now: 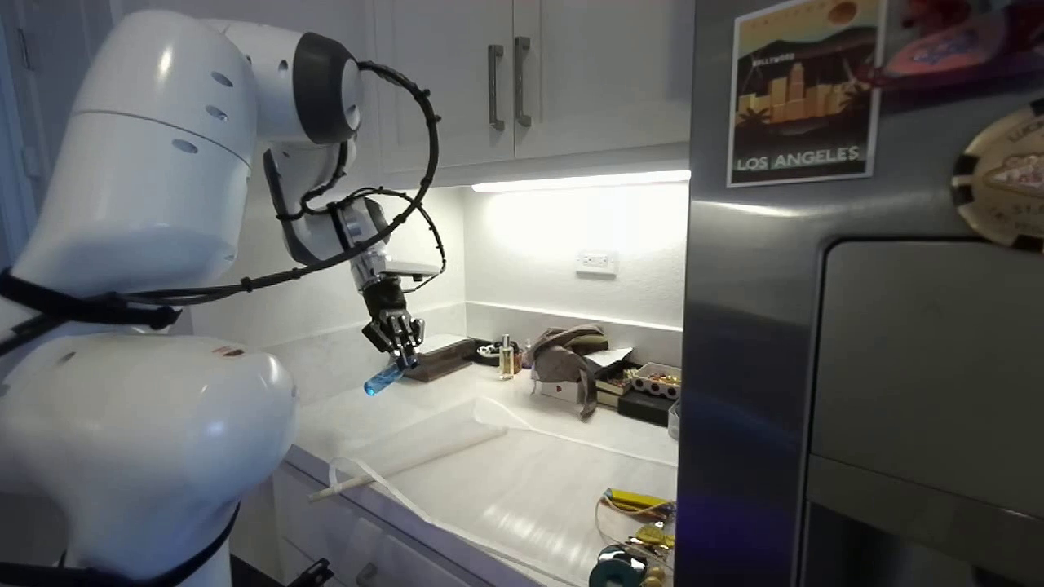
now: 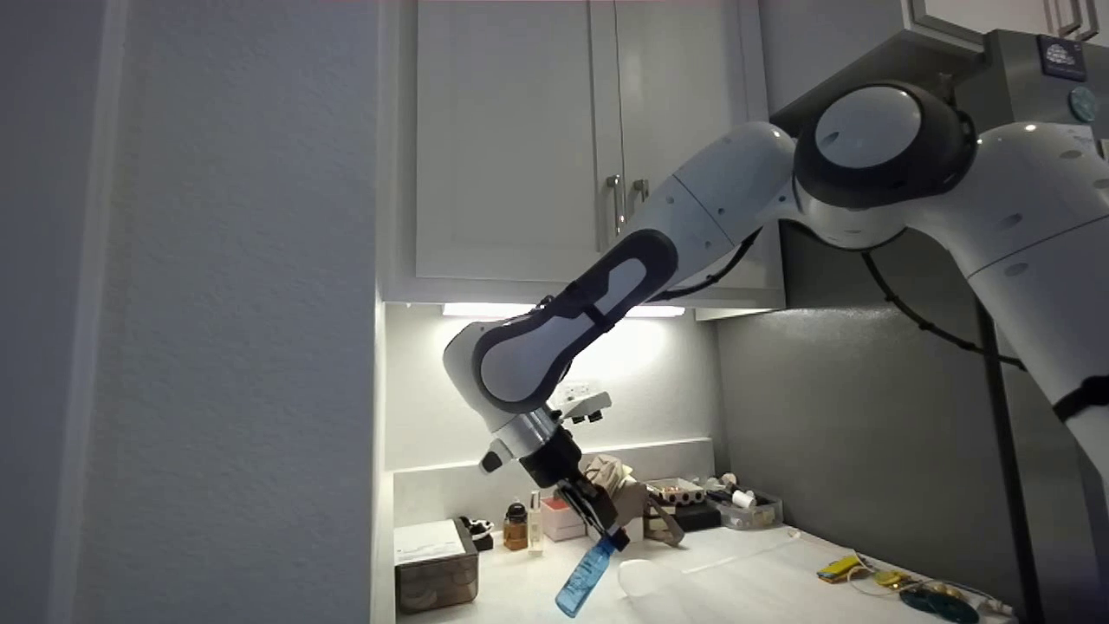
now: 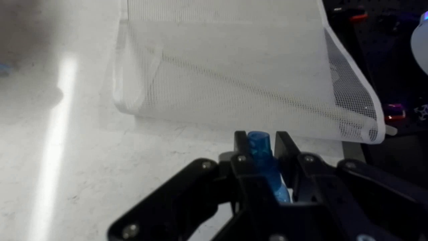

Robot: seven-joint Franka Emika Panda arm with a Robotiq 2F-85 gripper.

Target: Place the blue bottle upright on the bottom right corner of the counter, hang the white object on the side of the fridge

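Wrist view: the blue bottle [image 3: 262, 155] sits within the hand [image 3: 261, 134], which is drawn in to about the bottle's width and has it by the narrow end. In both exterior views the wider part slants down and away from the hand, seemingly clear of the worktop [image 1: 336, 420], so the long axis is well off vertical; standing the bottle up likely calls for turning the hand before lowering. The white mesh sheet [image 3: 227, 72] lies ahead of the hand, a pale rod [image 3: 390, 130] running through its near side. Well apart from the hand, beyond the sheet, rises the fridge [image 1: 746, 367]. Left of the hand in an exterior view stands a smoky box [image 2: 433, 576], contents unclear; past the hand, a spotted tray [image 1: 652, 389] holds small gold pieces [image 1: 665, 379] and a clear bin [image 2: 752, 522] holds dark and white items [image 2: 743, 499].
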